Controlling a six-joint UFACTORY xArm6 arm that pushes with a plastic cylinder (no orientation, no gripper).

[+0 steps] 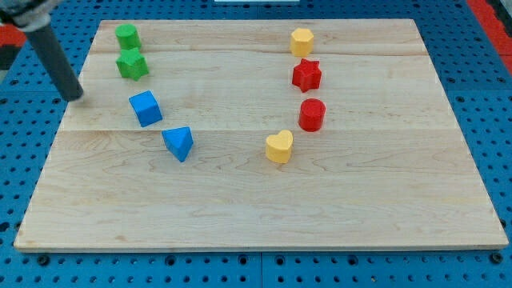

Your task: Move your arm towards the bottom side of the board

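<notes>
My tip (76,96) rests at the upper left of the frame, on the left edge of the wooden board (256,208). It is a plain rod, so it holds nothing and touches no block. To its right stand the green star (132,65) and, above it, the green cylinder (127,36). The blue cube (146,108) and blue triangle block (178,143) lie lower right of the tip. On the right side are the yellow hexagon (302,41), red star (306,74), red cylinder (312,114) and yellow heart (279,146). The board's bottom side is far from the tip.
</notes>
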